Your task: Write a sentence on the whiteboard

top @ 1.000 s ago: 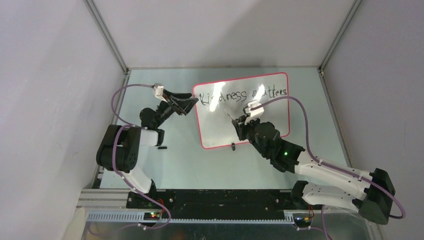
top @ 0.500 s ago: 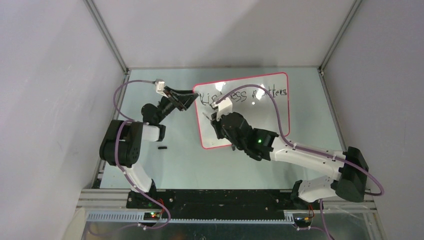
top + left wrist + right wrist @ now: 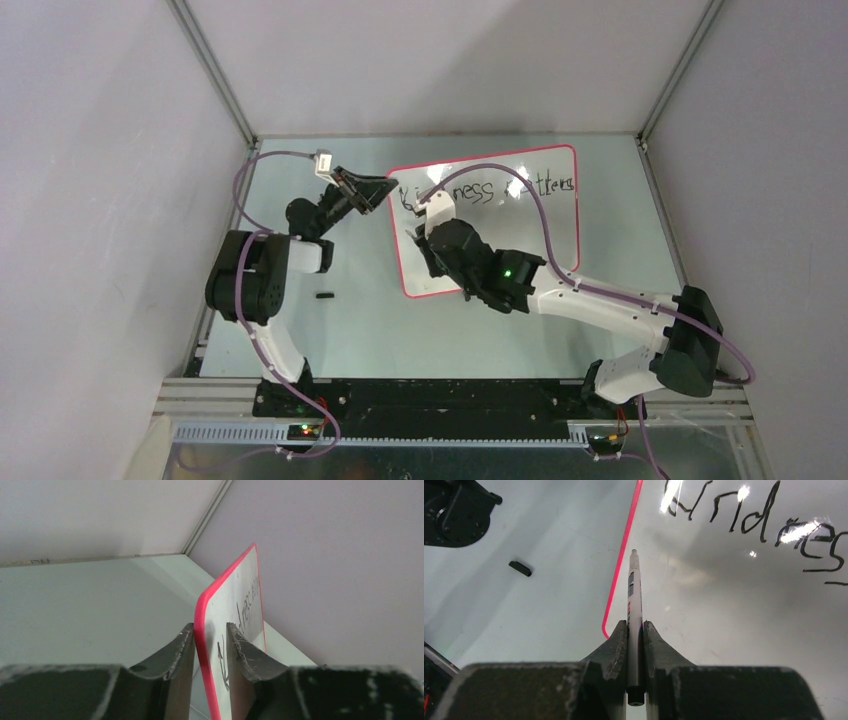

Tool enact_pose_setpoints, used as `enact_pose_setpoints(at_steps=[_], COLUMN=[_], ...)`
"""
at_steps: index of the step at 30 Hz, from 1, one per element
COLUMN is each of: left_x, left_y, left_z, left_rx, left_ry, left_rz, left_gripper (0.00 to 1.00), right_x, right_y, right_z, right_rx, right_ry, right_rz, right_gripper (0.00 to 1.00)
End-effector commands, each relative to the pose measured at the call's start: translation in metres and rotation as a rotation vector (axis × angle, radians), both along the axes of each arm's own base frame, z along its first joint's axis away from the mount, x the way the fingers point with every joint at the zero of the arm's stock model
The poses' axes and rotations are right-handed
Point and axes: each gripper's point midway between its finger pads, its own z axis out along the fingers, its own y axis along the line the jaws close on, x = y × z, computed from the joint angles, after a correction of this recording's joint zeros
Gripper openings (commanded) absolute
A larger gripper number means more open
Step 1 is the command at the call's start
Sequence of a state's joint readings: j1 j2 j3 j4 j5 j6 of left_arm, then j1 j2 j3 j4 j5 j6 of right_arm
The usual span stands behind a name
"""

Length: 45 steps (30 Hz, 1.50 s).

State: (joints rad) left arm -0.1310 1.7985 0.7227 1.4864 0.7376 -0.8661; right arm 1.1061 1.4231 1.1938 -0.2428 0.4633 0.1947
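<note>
Swinging leftward within the last second, the right arm now hangs over the whiteboard's [image 3: 530, 240] left half, and the left fingers [image 3: 175, 655] have narrowed. They straddle the whiteboard's upper left corner rim, slightly spread, with a slim gap on its written side. The right fingers [image 3: 616, 647] pinch a white marker [image 3: 634, 595], tip just inside the whiteboard's left rim. The sentence [image 3: 485, 190] runs along the top edge of the whiteboard, which stands tilted above the counter [image 3: 330, 330].
</note>
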Motion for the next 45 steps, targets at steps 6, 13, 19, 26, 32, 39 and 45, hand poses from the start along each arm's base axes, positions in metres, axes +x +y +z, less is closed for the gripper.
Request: enact_pose_setpoints(at_steps=[6,13,19,26,32,39,45], left_x=[-0.003,-0.002,-0.002,-0.003,-0.003,-0.004,-0.004], left_y=[-0.003,-0.003,-0.003,-0.003,-0.003,-0.003,-0.003], left_z=[0.012,0.009,0.009,0.008,0.008,0.008,0.008], left_rx=[-0.007,-0.002,-0.001,0.001,0.001,-0.001,0.000], left_ry=[-0.046,-0.044,-0.045,-0.044,-0.044,-0.042,-0.040], left_rz=[-0.039,-0.039,-0.040,-0.043,-0.043,-0.043,-0.042], left_gripper=[0.04,0.00,0.00,0.00,0.00,0.00,0.00], right_x=[-0.002,-0.003,-0.002,0.007,0.011,0.016,0.020], right_y=[-0.005,0.004,0.008,0.013,0.014,0.014,0.017], right_z=[0.004,0.004,0.000,-0.008,-0.008,-0.009,-0.002], right_rx=[-0.048,-0.110,-0.158,-0.242,-0.259,-0.274,-0.257], right_ry=[0.027,0.021,0.030,0.027,0.008,-0.005,-0.021], right_rz=[-0.048,-0.040,-0.042,-0.073,-0.083,-0.101,-0.101], right_gripper=[0.00,0.00,0.00,0.00,0.00,0.00,0.00])
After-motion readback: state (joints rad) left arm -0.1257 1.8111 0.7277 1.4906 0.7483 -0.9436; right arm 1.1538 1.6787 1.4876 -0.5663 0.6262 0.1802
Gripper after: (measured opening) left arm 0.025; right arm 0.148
